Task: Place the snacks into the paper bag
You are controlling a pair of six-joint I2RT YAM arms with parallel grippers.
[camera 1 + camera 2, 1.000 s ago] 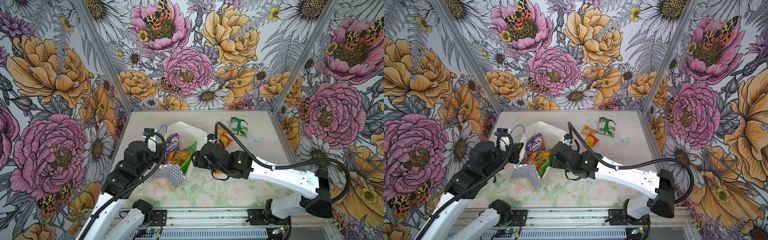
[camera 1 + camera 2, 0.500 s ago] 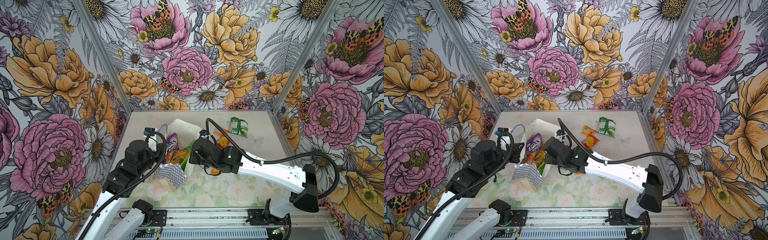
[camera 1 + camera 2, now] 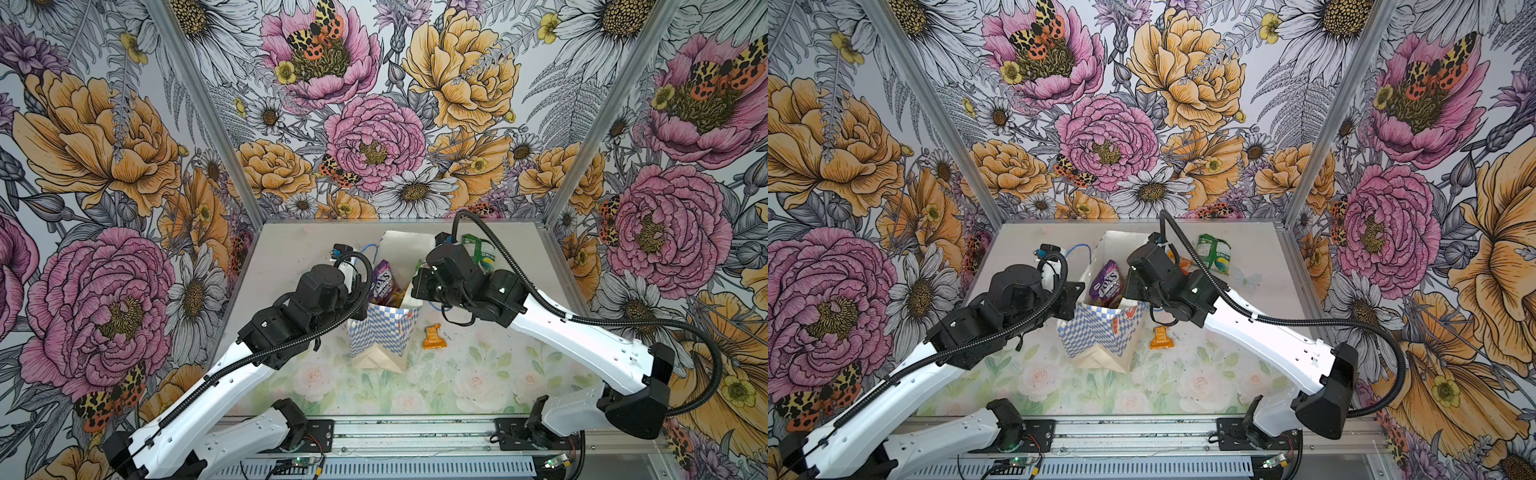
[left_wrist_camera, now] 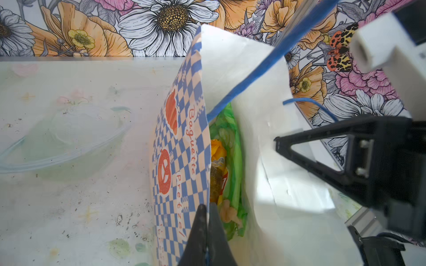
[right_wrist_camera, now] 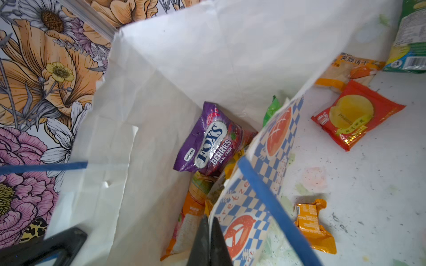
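The paper bag [image 3: 376,332] [image 3: 1096,332] stands mid-table, checkered outside, white inside, its mouth held wide. My left gripper [image 4: 207,208] is shut on its left rim wall. On the opposite wall my right gripper [image 5: 210,220] is shut on the rim beside a blue cord handle [image 5: 269,202]. Inside lie a purple Fox's Berries packet [image 5: 212,140] [image 3: 382,286], green packets [image 4: 232,142] and orange-yellow ones [image 5: 196,202]. Outside, a small orange sachet [image 3: 434,336] [image 5: 313,221] lies by the bag's right foot. A red packet [image 5: 355,115], a pale orange packet [image 5: 345,69] and a green packet [image 3: 1214,253] lie farther back right.
The flowered enclosure walls [image 3: 199,174] close in the table on three sides. A metal rail [image 3: 407,432] with both arm bases runs along the front edge. The right arm's black cable [image 3: 498,249] loops over the back right packets.
My right gripper has moved back and gone from open to shut on the bag's right rim. The bag stands more upright with a narrower mouth. The left gripper kept its grip.
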